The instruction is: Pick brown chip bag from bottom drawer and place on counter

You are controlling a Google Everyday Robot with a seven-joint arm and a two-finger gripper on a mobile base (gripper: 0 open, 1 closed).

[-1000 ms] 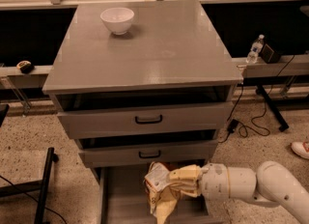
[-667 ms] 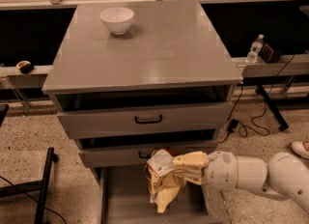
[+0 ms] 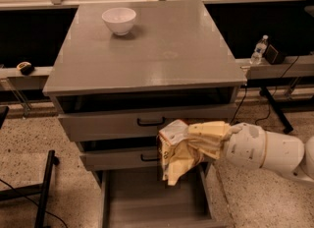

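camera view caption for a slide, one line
Gripper, jaws shut on the brown chip bag, holds it above the open bottom drawer, below the counter holding a white bowl.

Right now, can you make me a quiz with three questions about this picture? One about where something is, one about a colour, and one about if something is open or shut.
1. Where is the brown chip bag?
A) on the floor
B) in the pincer, held up over the bottom drawer
C) on a shelf

2. What colour is the bowl on the counter?
A) white
B) red
C) blue

3. The bottom drawer is:
A) pushed shut
B) pulled open
C) missing

Answers:
1 B, the pincer grips the bag in the air.
2 A, the bowl is plain white.
3 B, the drawer's grey floor shows.
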